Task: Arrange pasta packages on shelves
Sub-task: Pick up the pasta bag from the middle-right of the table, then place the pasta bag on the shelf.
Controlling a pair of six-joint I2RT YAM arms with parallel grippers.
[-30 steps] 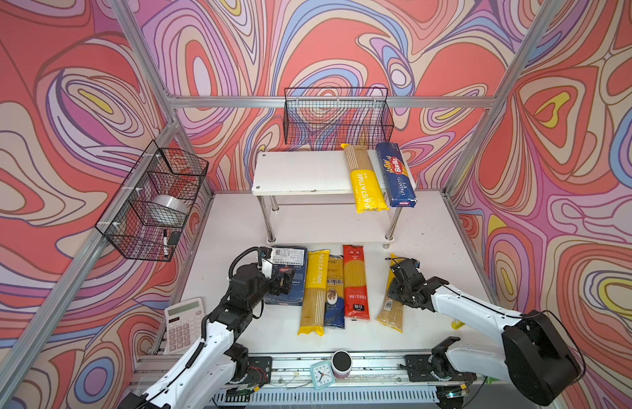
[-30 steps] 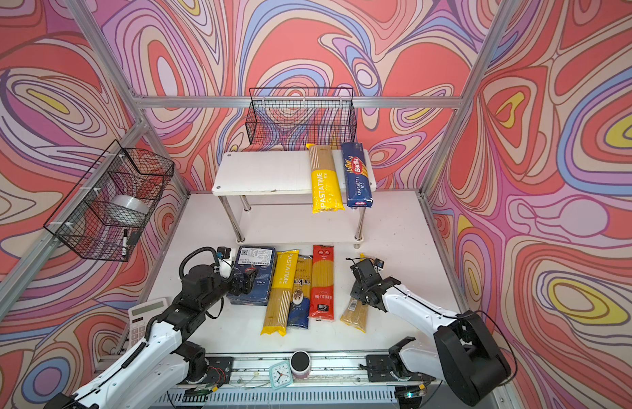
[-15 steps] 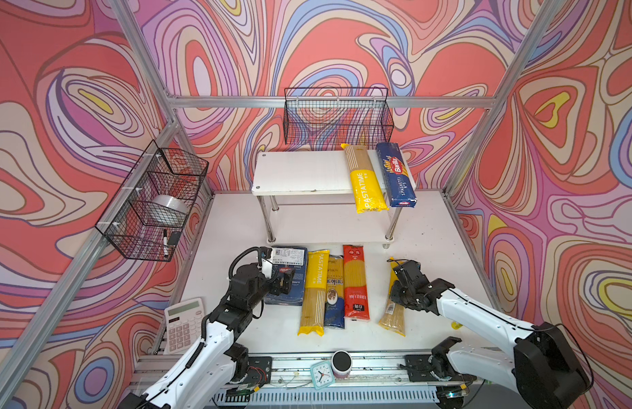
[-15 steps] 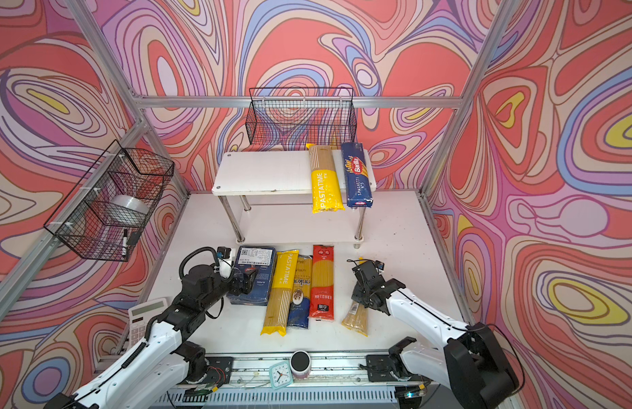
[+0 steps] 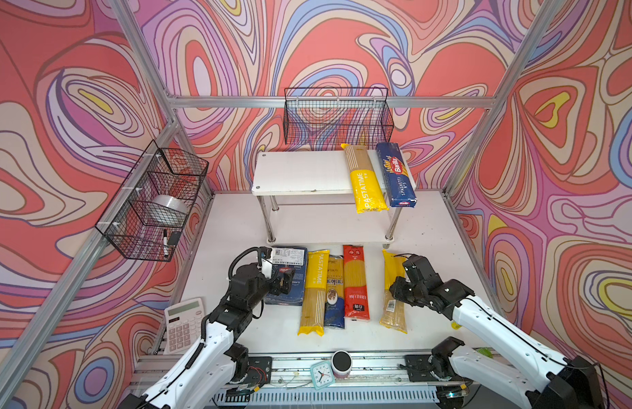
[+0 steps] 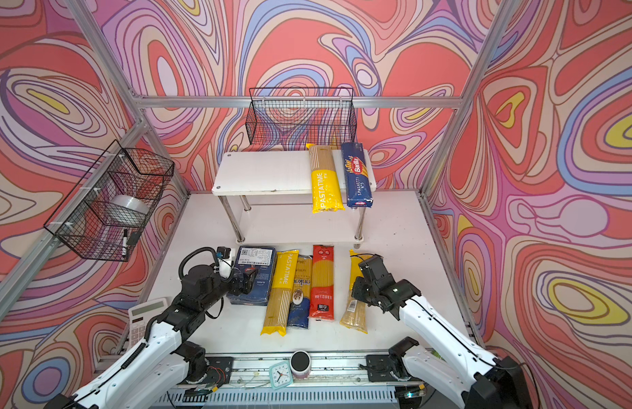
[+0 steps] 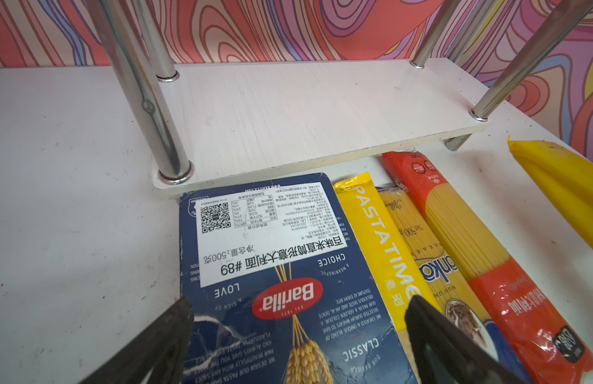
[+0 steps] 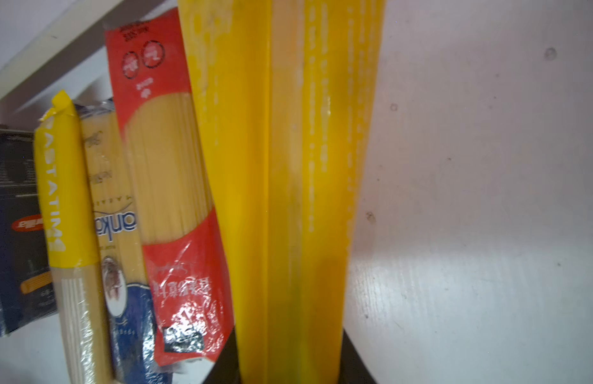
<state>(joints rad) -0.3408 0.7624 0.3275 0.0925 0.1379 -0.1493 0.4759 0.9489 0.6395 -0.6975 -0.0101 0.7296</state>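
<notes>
The white two-tier shelves (image 5: pixel 300 173) stand at the back. A yellow PASTATIME bag (image 5: pixel 366 184) and a slim blue Barilla box (image 5: pixel 396 175) lie on the top board. On the table in front lie a wide blue Barilla box (image 5: pixel 295 283), another yellow PASTATIME bag (image 5: pixel 316 290), a dark blue bag (image 5: pixel 335 297) and a red bag (image 5: pixel 355 283). Apart to the right a third yellow bag (image 5: pixel 392 311) is held up off the table. My right gripper (image 5: pixel 401 287) is shut on its middle, a jaw pressed to each side of the bag (image 8: pixel 288 166). My left gripper (image 7: pixel 298 319) hovers open over the wide box (image 7: pixel 272 266).
Black wire baskets hang on the back wall (image 5: pixel 337 117) and the left wall (image 5: pixel 151 202). A calculator (image 5: pixel 183 324) lies at the front left. A small clock (image 5: pixel 321 375) and a dark-topped cup (image 5: pixel 342 363) sit on the front rail. The lower shelf board (image 7: pixel 305 109) is bare.
My right jaws have narrowed onto the yellow bag, and that wrist has risen, lifting the bag. The left arm has not moved.
</notes>
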